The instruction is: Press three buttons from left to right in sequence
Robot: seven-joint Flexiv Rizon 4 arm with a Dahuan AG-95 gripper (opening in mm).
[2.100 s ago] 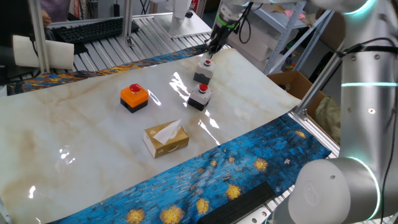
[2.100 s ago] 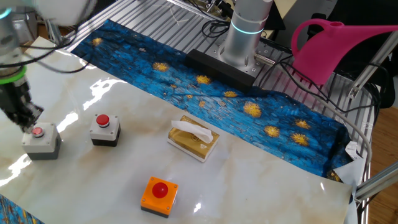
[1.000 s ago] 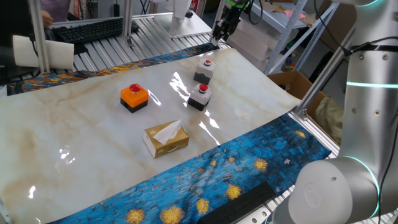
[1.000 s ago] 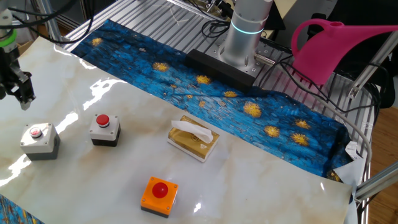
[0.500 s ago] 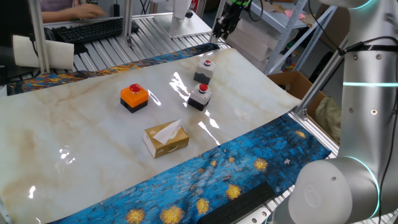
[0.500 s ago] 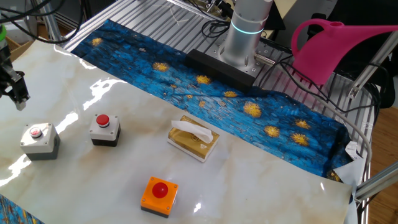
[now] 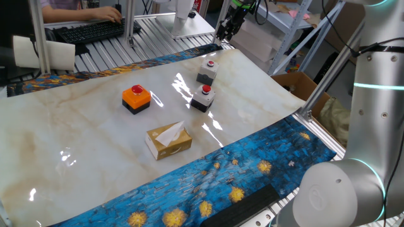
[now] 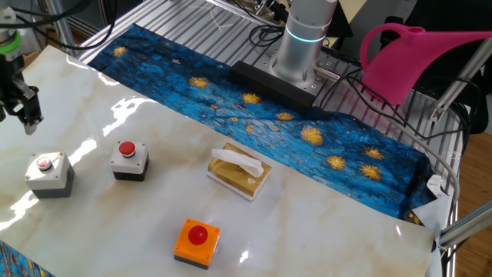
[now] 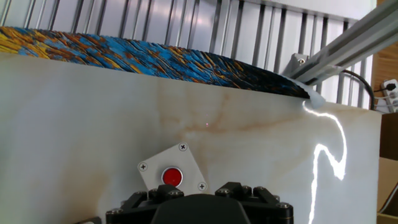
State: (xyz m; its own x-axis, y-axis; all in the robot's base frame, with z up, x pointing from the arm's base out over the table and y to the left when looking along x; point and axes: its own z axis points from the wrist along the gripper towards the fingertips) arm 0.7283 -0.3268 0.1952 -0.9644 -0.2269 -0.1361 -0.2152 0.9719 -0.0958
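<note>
Three buttons with red caps stand on the marble-pattern table top. The orange-topped button [image 7: 136, 99] [image 8: 196, 241] sits apart from the two grey-white ones. One grey-white button [image 7: 202, 98] [image 8: 129, 160] is in the middle, and the other grey-white button [image 7: 206, 70] [image 8: 48, 173] [image 9: 172, 176] is nearest the table's end. My gripper [image 7: 225, 29] [image 8: 29, 120] hangs in the air above and just beyond that end button, touching nothing. The hand view shows the hand's black housing [image 9: 199, 208], and the fingertips are hidden.
A tan tissue box [image 7: 168, 140] [image 8: 239, 171] lies near the blue patterned cloth [image 8: 307, 131]. The robot base [image 8: 304, 46] and a pink watering can [image 8: 415, 54] stand behind it. A keyboard [image 7: 88, 28] and a metal rail [image 9: 336, 46] lie past the table's edge.
About two seconds ago the gripper was down on the end grey-white button; it has lifted off and now hovers above it. Over the last second it has barely moved.
</note>
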